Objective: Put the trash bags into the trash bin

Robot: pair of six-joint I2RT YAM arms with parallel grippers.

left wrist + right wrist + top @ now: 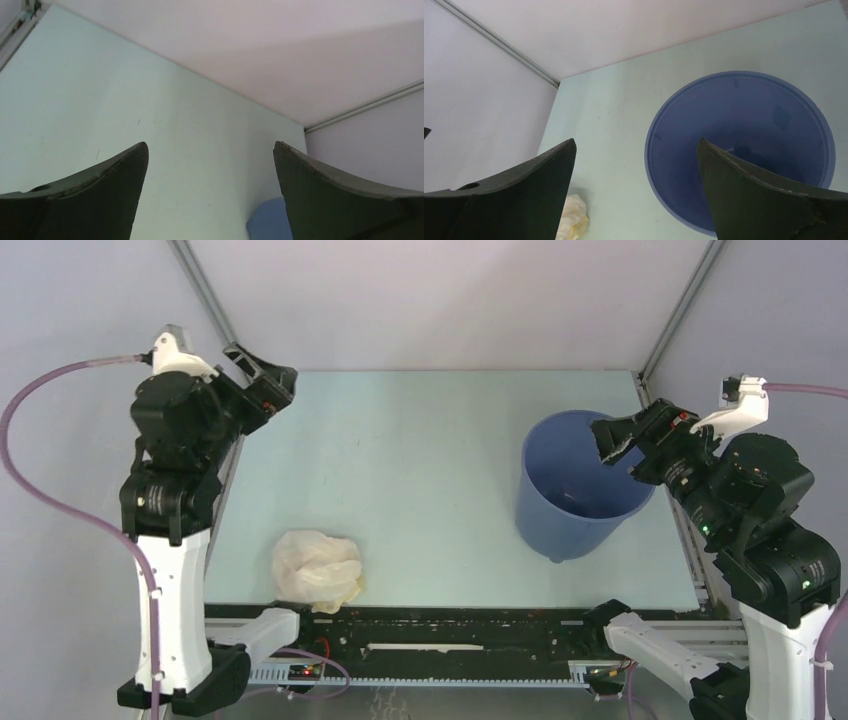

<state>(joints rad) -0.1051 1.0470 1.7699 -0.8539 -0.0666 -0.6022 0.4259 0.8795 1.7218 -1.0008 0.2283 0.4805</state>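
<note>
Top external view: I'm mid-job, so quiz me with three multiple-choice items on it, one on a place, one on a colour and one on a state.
1. Where is the crumpled plastic bag?
A. inside the bucket
B. on the table, at its near-left corner
C. between the right hand's fingers

2. What colour is the bucket?
A. red
B. white
C. blue

3. How is the right hand?
A. open and empty
B. shut on the bag
C. shut on the bucket's rim

Answers:
1 B: the bag lies in a heap on the table, far from the bucket.
2 C: the bucket's wall and inside are blue in both the top and right wrist views.
3 A: the right wrist view shows the fingers wide apart with nothing between them.
</note>
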